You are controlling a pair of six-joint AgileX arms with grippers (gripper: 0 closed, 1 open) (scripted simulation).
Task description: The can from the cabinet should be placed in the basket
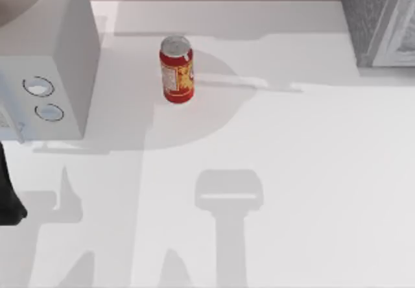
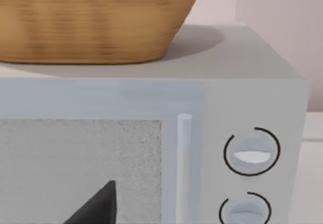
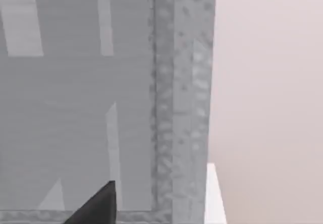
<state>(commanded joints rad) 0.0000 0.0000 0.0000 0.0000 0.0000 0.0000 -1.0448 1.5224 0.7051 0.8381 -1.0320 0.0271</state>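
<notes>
the can [image 1: 176, 69] stands upright near the bench's [image 1: 311, 191] far edge, free to grasp; basket [image 2: 91, 22] waits atop the pale box [image 2: 252, 88]; i cannot tell either hand's state.

One small upright red drink can [image 1: 176, 69] with a silver top. One woven tan wicker basket [image 2: 96, 19]. One pale grey microwave-like box [image 2: 151, 133] bearing two round ringed knobs [image 2: 251, 152]. One dark grey speckled cabinet [image 1: 379, 19]. One white bench [image 1: 292, 191].
</notes>
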